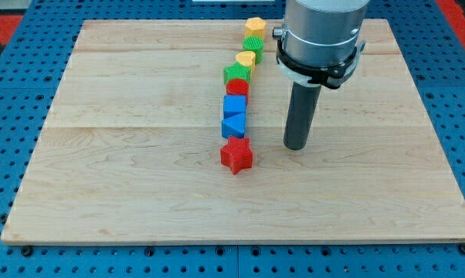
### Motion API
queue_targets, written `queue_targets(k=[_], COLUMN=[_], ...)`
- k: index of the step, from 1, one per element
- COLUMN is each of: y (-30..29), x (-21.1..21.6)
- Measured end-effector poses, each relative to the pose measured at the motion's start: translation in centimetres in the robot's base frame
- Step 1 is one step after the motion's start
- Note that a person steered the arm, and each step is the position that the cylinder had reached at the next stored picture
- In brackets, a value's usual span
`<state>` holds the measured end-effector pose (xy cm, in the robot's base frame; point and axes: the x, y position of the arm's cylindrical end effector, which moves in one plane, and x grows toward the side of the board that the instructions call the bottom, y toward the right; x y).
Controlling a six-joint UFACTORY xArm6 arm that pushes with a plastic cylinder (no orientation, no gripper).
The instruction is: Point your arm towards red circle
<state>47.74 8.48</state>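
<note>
The red circle (237,87) lies in a curved line of blocks running from the view's top toward the middle of the wooden board (124,154). Above it sit a green block (236,74), a small yellow block (246,59), a green block (253,43) and a yellow block (255,27). Below it sit a blue cube (234,105), a blue block (233,124) and a red star (236,156). My tip (296,146) rests on the board to the right of the line, level with the blue block and red star, lower right of the red circle.
The arm's grey body (321,31) hangs over the board's upper right. A blue pegboard table (16,93) surrounds the board on all sides.
</note>
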Motion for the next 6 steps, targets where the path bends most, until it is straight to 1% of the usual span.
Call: queue_targets(k=[2,3,4,5,6], y=[-0.6,0.9,0.6,0.6,-0.8], x=[0.0,-4.6,-10.3,-12.3,-12.3])
